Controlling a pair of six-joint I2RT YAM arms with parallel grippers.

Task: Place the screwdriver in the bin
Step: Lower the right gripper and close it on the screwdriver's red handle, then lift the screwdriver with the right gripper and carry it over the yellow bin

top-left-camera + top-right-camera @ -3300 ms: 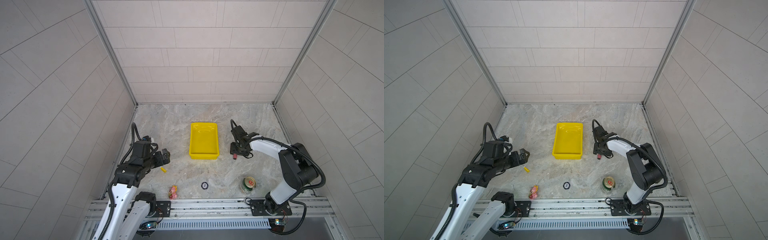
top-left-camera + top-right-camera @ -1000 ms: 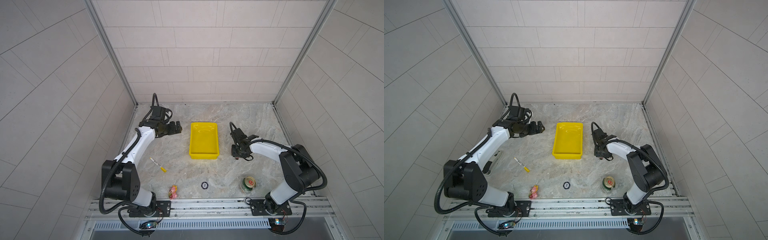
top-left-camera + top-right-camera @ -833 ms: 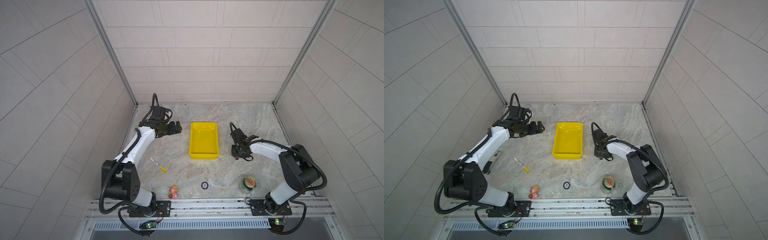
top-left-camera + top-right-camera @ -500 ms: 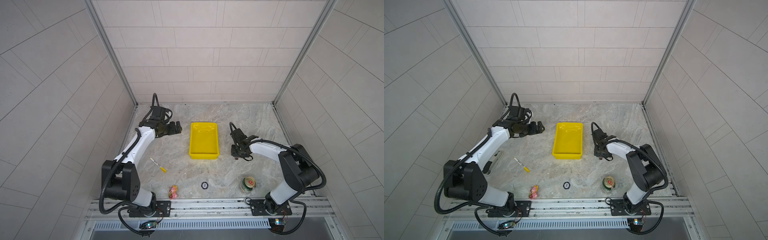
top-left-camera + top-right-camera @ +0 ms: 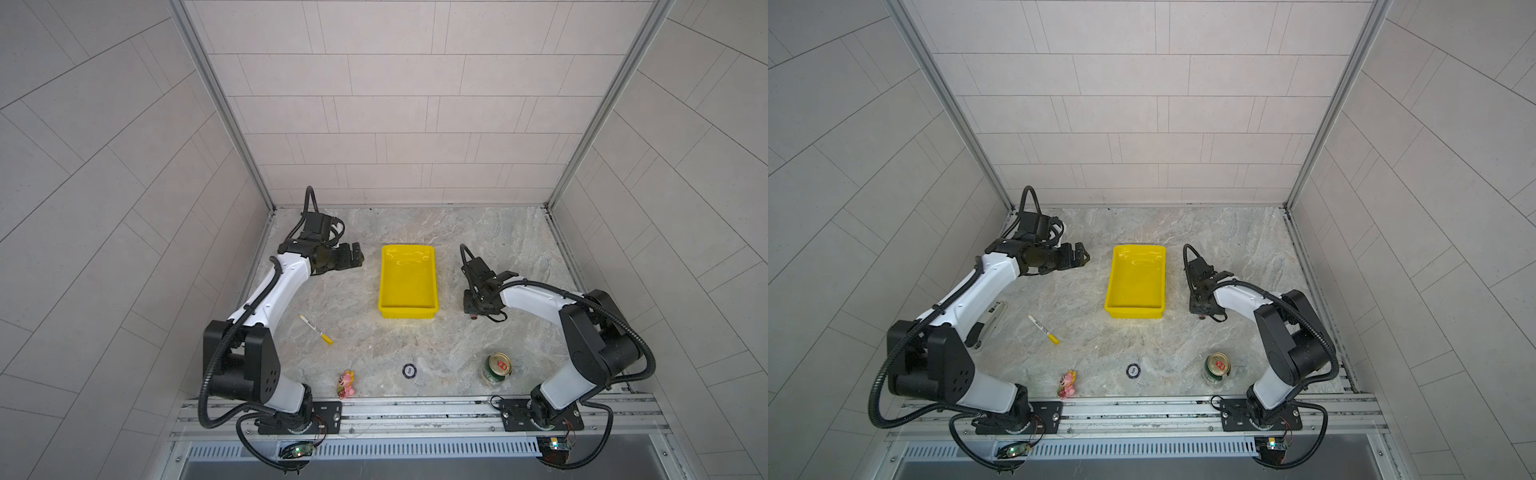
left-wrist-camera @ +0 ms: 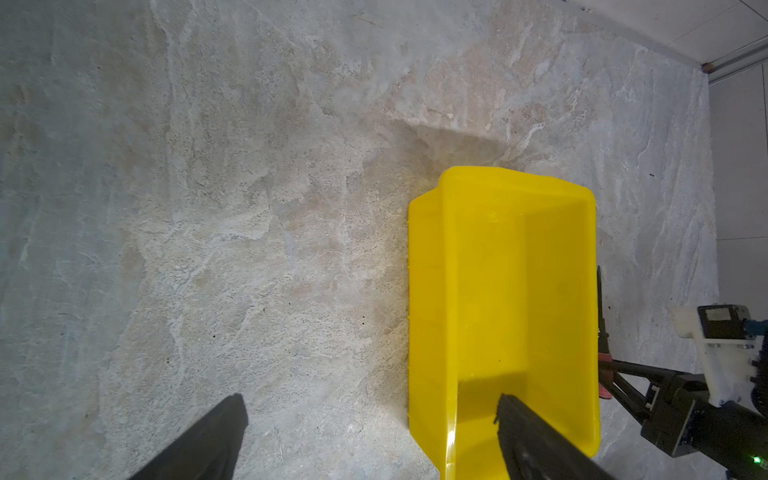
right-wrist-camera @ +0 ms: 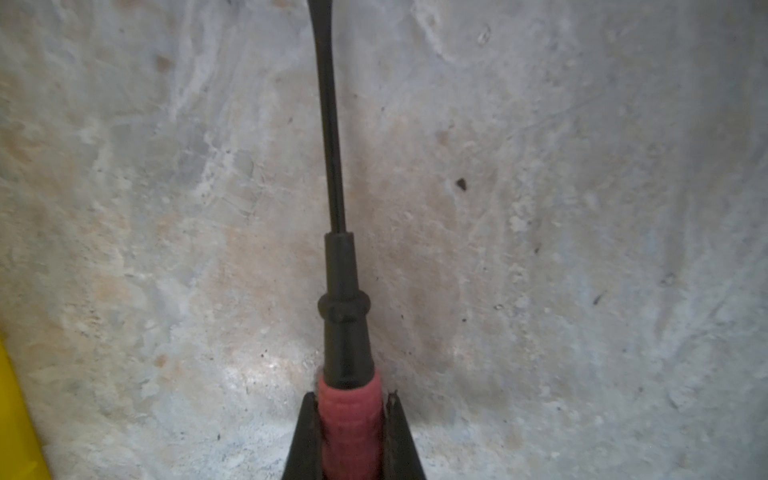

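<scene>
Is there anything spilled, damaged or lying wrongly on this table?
Nothing stands out. The bin sits flat and empty, the can stands upright with nothing spilled, and the screwdriver looks intact in the right gripper.

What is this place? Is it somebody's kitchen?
Probably a robot test booth, not a kitchen: two white-and-black robot arms bolted to a grey metal rail, and pale tiled walls boxing in a marbled stone-look tabletop.

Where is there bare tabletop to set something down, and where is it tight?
Bare: from the bin back to the wall, and in front of it, bordered by marker, disc and can. Tight: beside the bin, where the right gripper clamps the screwdriver.
</scene>
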